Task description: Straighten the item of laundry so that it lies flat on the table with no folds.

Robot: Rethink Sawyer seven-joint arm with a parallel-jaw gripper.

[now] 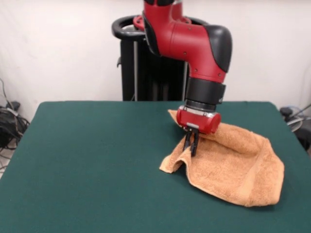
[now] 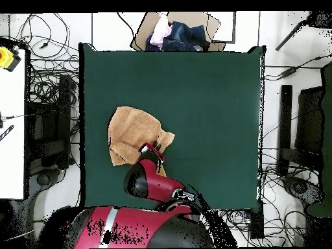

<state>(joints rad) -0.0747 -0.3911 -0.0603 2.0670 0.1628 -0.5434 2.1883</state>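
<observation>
Gripper [image 1: 192, 144] fingers pinched narrow on a raised ridge of towel [image 1: 233, 170], we see. Towel lies rumpled, folded near the table's [image 1: 97, 160] side by the base. We read no writing or labels.

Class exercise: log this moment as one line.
gripper: shut on towel | towel: rumpled, fold pinched | table: towel partly lifted

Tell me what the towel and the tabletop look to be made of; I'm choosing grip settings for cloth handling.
The towel looks like orange-tan terry cloth: a nubby, matte pile that slumps in soft folds. The table top looks like dark green felt or a similar fabric, flat and without shine, though the fibre cannot be told. The end effector is pinched on a raised ridge of the towel.
</observation>
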